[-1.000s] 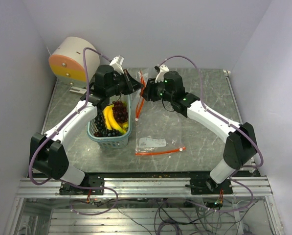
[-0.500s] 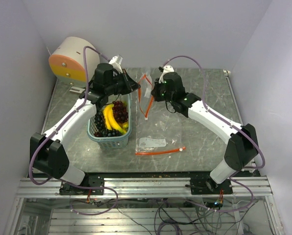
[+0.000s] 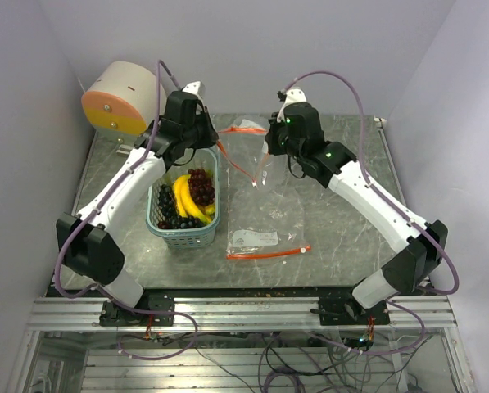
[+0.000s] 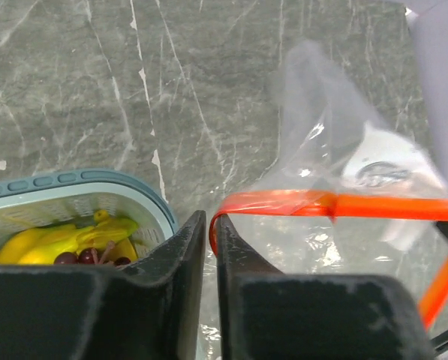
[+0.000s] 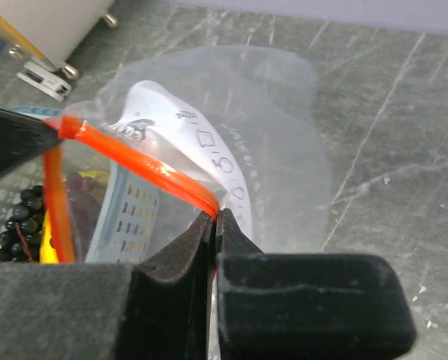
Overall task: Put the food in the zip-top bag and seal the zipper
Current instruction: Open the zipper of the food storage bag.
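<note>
**Bag gripped by both arms; food in basket**

The left gripper [image 4: 210, 223] is pressed together on the orange zipper edge [image 4: 344, 204] of the clear bag [image 3: 264, 168]. The right gripper [image 5: 214, 219] pinches the same edge further along. The bag hangs between the arms, just beside the basket [image 3: 183, 238]. Bananas [image 3: 183, 196] and grapes [image 3: 201, 187] lie inside the basket on the table [image 3: 342, 221].

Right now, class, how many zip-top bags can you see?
2. The raised bag hangs pinched between the left gripper and right gripper; the flat bag lies on the table, beside the basket.
</note>
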### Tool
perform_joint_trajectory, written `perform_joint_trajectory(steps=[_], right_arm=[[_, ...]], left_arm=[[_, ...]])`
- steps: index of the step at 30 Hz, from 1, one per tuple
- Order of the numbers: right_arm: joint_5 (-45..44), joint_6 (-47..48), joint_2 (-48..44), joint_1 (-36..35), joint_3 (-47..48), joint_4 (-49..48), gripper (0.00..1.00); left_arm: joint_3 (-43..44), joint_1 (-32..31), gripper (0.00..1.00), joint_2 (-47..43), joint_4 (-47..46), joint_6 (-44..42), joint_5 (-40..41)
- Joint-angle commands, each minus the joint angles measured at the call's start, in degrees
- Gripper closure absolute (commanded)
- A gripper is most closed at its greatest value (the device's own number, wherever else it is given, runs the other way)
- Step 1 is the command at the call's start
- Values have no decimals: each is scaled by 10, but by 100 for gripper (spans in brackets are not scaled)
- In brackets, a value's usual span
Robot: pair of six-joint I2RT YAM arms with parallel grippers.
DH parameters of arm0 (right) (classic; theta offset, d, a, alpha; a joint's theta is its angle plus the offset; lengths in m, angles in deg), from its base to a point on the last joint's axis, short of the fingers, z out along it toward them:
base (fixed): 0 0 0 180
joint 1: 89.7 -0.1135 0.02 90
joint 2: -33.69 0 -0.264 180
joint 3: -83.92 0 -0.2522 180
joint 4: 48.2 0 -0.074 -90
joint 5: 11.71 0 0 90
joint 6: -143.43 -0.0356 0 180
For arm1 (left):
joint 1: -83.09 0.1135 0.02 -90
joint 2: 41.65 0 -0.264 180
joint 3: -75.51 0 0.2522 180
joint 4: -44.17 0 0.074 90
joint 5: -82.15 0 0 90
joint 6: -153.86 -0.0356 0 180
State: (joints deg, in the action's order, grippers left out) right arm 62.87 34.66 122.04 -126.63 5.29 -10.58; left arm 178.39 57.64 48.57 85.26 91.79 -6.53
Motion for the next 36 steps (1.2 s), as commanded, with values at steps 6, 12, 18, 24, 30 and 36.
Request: perform_joint_trajectory(steps=[6,12,18,24,30,36], right_arm=[[73,6,36,17,84,32,100],[76,0,44,17,86,16,100],[72,-8,51,17,85,6,100],[67,-10,61,17,99,7,100],[73,-16,65,16,93,5,100],[75,-17,65,17,92,3,100]], left_arm=[[-100,22,51,-9,-215,97,-200],[-144,30,38,-5,-326,181,-285],[-188,32,27,-3,-459,268,-337],[-211,32,27,-11,-490,284,-346],[-198,31,14,-16,-489,284,-347],[-192,25,10,-16,-466,272,-339]])
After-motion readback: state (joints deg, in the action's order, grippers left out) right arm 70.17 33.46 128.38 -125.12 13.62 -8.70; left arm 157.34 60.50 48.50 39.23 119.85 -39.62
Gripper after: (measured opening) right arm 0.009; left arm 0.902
